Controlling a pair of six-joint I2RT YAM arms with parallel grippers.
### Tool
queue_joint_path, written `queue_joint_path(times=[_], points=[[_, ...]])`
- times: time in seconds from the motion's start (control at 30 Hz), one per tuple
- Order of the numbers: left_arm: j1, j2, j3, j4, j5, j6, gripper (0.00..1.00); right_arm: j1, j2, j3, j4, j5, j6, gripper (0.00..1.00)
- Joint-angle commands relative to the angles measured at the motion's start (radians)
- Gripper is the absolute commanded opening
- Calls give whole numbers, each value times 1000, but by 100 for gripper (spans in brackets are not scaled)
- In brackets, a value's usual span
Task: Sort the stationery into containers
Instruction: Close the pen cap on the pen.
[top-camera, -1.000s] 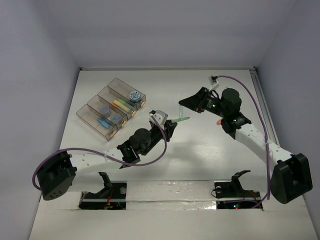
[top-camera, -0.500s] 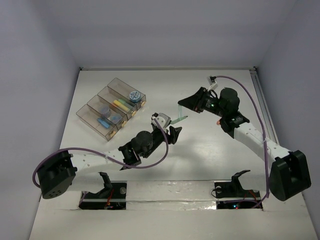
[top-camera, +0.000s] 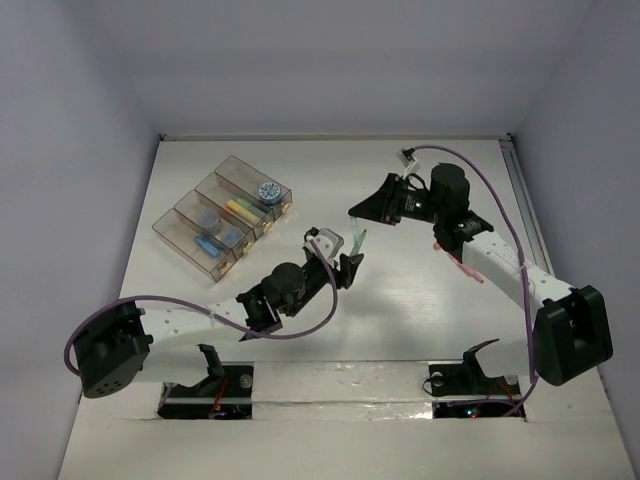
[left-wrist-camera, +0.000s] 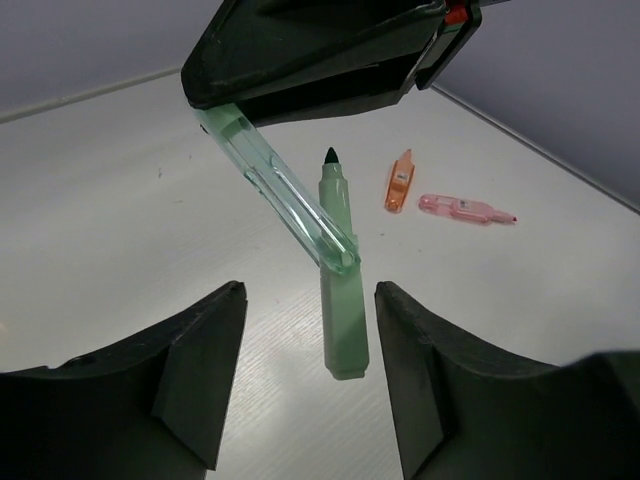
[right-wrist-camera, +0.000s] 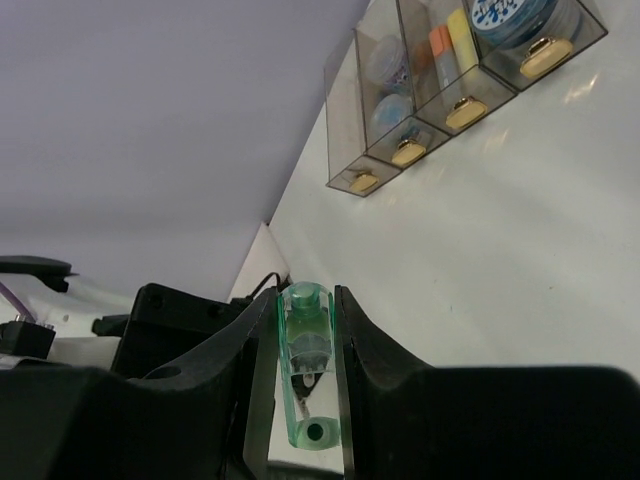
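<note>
The boxes (top-camera: 215, 218) sit at the upper left, with several pieces inside. At centre, the left gripper (top-camera: 345, 268) is spread wide around the end of a green pen (left-wrist-camera: 340, 290) in mid-air. The right gripper (top-camera: 360, 215) pinches a clear green cap (top-camera: 358, 238). An orange pen (left-wrist-camera: 399, 181) and a pink pen (left-wrist-camera: 465, 207) lie farther right.

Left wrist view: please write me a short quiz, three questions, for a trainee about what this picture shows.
1. True or false: the right gripper is shut on a clear green tube.
2. What colour is the uncapped pen in mid-air? A. green B. blue C. yellow
3. Fill in: the left gripper is ____, with the pen's end between its fingers.

Key: 1 true; 2 A; 3 open.
</note>
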Motion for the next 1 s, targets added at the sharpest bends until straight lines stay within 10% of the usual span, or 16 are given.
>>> queue_joint_path(times=[0.0, 0.63, 0.97], points=[[-5, -28, 39, 51, 9, 21, 51, 0, -10, 49, -25, -53, -31, 16], [-14, -14, 52, 45, 29, -13, 1, 0, -19, 41, 12, 4, -6, 15], [-14, -2, 82, -20, -186, -242, 0, 21, -169, -99, 115, 325, -18, 13]])
